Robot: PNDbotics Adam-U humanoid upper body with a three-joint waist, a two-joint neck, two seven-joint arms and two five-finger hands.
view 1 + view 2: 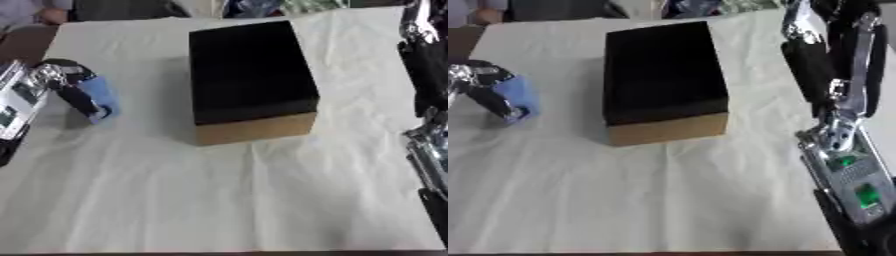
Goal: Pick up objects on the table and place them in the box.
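Centrally, a cardboard box [252,80] is sitting on a table covered with a wrinkled white cloth [219,200]. Its top is showing black from above, and its near wall is showing plain brown card. The box is standing upright, slightly turned so its long side is running away from the viewer.

Off to the left of the box, well apart from it, the robot's left hand [74,87] is reaching in from the left edge. Its dark fingers are curling around a light blue object [101,97], a soft-looking rounded rectangle whose exact nature is unclear. The blue object is sitting low against the cloth, though whether it is touching the cloth or being lifted just off it cannot be told.

On the right side, the robot's right hand [829,55] is hanging above the table near the right edge, its dark fingers pointing slightly upward and straight, grasping nothing. The silver and black forearm is running down the right edge.
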